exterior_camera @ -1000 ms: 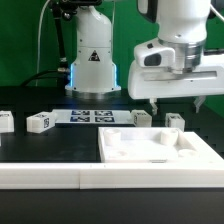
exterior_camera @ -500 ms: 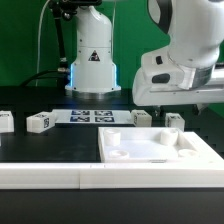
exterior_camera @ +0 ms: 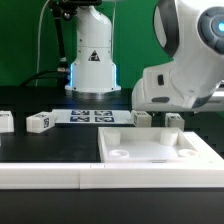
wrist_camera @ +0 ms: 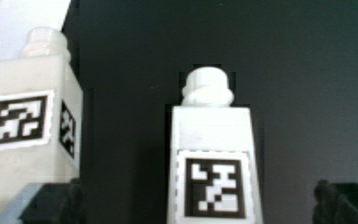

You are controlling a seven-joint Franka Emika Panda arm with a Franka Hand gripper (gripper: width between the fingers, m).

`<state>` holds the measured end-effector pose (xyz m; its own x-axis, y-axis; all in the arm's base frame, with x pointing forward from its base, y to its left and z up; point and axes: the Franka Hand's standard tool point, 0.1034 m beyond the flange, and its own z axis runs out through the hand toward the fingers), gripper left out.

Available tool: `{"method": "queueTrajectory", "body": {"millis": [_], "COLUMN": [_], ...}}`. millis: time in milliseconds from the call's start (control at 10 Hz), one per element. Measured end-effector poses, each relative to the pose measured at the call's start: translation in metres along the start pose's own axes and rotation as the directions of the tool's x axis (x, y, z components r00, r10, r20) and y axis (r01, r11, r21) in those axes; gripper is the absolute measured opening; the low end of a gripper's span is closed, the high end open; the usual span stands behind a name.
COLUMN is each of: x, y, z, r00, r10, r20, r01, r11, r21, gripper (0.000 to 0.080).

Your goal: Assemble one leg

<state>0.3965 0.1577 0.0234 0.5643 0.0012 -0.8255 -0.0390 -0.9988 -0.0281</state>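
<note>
In the wrist view a white leg (wrist_camera: 208,140) with a black-and-white tag lies between my open fingers (wrist_camera: 51,205), its peg end pointing away. My gripper (wrist_camera: 202,205) is open and holds nothing. A second leg (wrist_camera: 34,100) lies beside it, outside the jaws. In the exterior view these two legs (exterior_camera: 142,117) (exterior_camera: 175,121) lie just behind the white tabletop (exterior_camera: 200,152). The arm's white wrist housing (exterior_camera: 180,85) hangs low over them and hides the fingers.
Two more legs (exterior_camera: 38,123) (exterior_camera: 5,121) lie at the exterior view's left. The marker board (exterior_camera: 92,116) lies in front of the robot base (exterior_camera: 92,60). A white ledge (exterior_camera: 50,176) runs along the front.
The arm has tilted its hand, still low over the two legs behind the tabletop. No part has moved.
</note>
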Motion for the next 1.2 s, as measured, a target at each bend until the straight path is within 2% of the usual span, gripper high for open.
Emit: {"method": "queueTrajectory", "body": {"millis": [100, 800, 900, 1000, 1100, 1200], "x": [0.0063, 0.0121, 0.0121, 0.0121, 0.0121, 0.0121], "y": [-0.0022, -0.0098, -0.0096, -0.0096, -0.0096, -0.0096], "z": [0.0012, 0.0108, 0.0109, 0.0109, 0.0109, 0.0109], "r00": [1.0, 0.999, 0.999, 0.999, 0.999, 0.999], "r10": [-0.002, -0.011, -0.011, -0.011, -0.011, -0.011], "r20": [-0.012, -0.03, -0.03, -0.03, -0.03, -0.03], "r01": [0.002, 0.011, 0.011, 0.011, 0.011, 0.011], "r11": [1.0, 1.0, 1.0, 1.0, 1.0, 1.0], "r21": [0.002, -0.009, -0.009, -0.009, -0.009, -0.009], "gripper": [0.0649, 0.0649, 0.0583, 0.0583, 0.0399, 0.0282]}}
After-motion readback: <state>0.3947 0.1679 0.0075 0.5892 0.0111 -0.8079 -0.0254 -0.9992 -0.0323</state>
